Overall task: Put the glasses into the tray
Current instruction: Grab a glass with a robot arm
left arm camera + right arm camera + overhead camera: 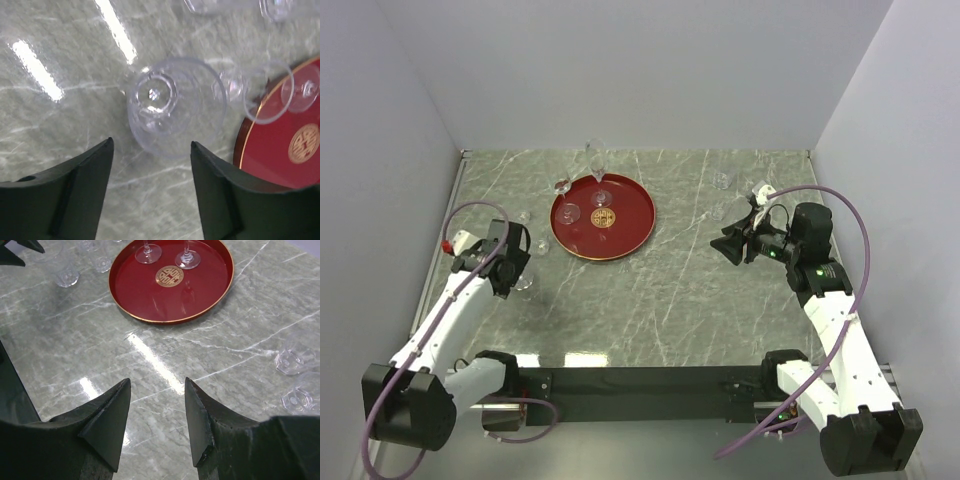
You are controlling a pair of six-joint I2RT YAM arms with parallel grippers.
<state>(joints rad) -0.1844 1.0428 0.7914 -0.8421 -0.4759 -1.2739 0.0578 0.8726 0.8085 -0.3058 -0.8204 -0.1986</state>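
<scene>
Left of centre on the marble table (720,300), the dark-red tray (632,222) holds two stemmed glasses (148,254). My left gripper (150,145) straddles a short clear glass (172,107) near its rim, jaws apart, nothing gripped; the right gripper (157,382) hangs empty and spread. Next I must pinch, lift, clear the rim.

My left arm (440,322) and right arm (842,335) are white with black joints, each trailing a looping mauve cable (825,188). My left pincer (152,150) and right pincer (157,385) have dark wedge-shaped fingers (107,415). A green light (817,270) shows on my right wrist, and a red tab (447,244) sits at nine o'clock of my left.
</scene>
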